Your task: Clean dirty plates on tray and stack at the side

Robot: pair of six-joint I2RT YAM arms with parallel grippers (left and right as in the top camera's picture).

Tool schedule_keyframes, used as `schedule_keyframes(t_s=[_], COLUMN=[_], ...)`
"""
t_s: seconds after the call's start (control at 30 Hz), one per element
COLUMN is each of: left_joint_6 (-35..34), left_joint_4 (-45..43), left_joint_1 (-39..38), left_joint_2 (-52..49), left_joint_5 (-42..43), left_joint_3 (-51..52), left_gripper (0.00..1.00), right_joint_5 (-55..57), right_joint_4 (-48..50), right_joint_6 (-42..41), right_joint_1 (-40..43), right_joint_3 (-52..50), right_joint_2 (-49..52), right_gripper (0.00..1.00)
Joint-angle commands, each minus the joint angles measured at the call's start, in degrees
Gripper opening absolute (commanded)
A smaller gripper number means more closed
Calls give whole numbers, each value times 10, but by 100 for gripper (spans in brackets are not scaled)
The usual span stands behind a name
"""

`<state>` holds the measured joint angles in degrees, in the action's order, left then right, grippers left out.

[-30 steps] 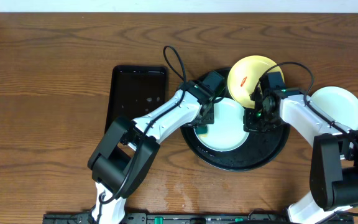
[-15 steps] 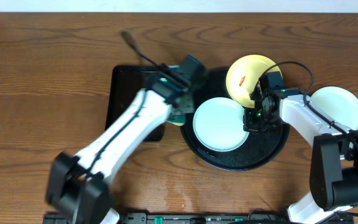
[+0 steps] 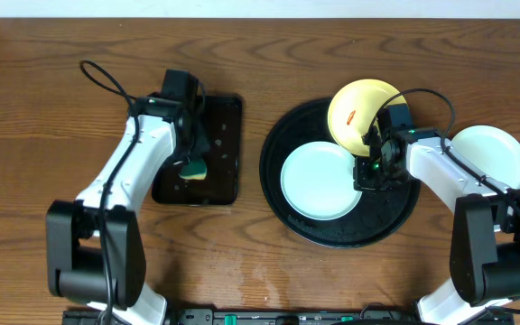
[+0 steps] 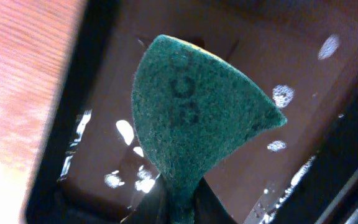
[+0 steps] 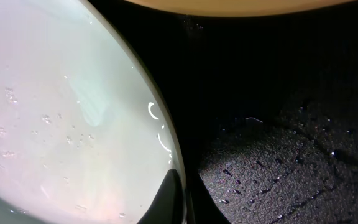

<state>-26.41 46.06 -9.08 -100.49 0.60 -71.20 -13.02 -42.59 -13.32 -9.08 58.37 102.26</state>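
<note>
A pale mint-green plate (image 3: 319,181) lies in the round black tray (image 3: 332,236). My right gripper (image 3: 369,171) is shut on its right rim. In the right wrist view one finger (image 5: 169,194) lies over the wet plate (image 5: 61,112). A pale yellow plate (image 3: 359,113) with a red-orange smear sits tilted at the tray's far rim. A second mint-green plate (image 3: 486,158) lies on the table at the right. My left gripper (image 3: 190,161) is shut on a green scouring sponge (image 4: 197,118) over the rectangular black tray (image 3: 219,135).
The rectangular tray (image 4: 92,99) holds a film of water with foam spots. The round tray's floor (image 5: 278,143) is wet and beaded. Both arms' cables arch above the table. Bare wood table lies at the left and front.
My left arm has swung left with the sponge, from the mint plate in the round tray to over the rectangular tray. The right arm and the plates have not moved.
</note>
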Motion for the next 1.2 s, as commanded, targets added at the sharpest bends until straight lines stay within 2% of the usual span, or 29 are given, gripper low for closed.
schedule_keyframes(t_s=[0.0,0.03,0.17,0.37,0.53,0.7,1.03,1.17], left_joint_6=[46,48,48,48,48,48,48,48], left_joint_4=[-10,-10,4,10,12,12,12,12], left_joint_1=[0,0,0,0,0,0,0,0], left_joint_2=[-1,2,23,113,170,176,176,176], left_joint_5=[35,35,53,79,78,78,78,78], left_joint_3=[6,3,-17,-26,-26,-25,-25,-25], left_gripper=[29,38,49,74,78,79,80,80], right_joint_5=[20,20,20,20,23,43,90,138], right_joint_4=[0,-1,-20,-22,14,32,36,37], right_joint_6=[19,18,18,34,36,55,103,109], right_joint_1=[0,0,0,0,0,0,-1,-27], right_joint_3=[0,0,2,1,2,2,2,2], right_joint_2=[3,3,-5,-69,-161,-223,-259,-266], right_gripper=[1,1,1,1,1,1,1,1])
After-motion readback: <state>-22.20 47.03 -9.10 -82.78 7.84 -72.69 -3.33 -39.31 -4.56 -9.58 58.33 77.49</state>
